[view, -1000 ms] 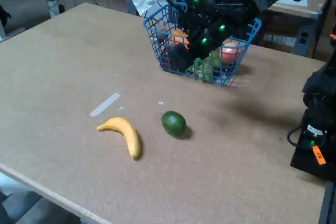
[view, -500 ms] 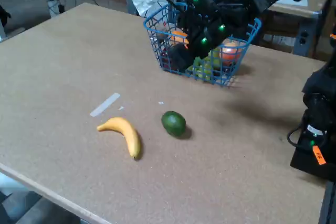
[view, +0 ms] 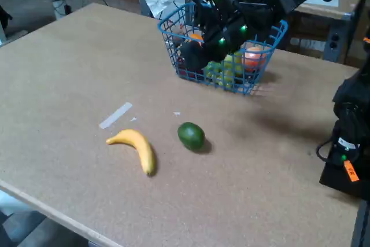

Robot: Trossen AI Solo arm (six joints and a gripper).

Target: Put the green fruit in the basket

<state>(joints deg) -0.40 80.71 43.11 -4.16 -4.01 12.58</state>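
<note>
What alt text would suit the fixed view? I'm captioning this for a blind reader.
A dark green fruit lies on a brown table beside a yellow banana, apart from the blue wire basket of other fruit behind it. The black robot arm's gripper hangs over the basket; whether it is open cannot be told.

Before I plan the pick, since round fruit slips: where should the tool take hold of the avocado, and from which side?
Grip the avocado across its narrower middle, coming straight down from above. It lies on its side on the bare table, long axis running diagonally from upper left to lower right in the fixed view, with the banana well clear to its left, so both flanks look free. Its smooth skin suggests closing at the widest girth.
</note>
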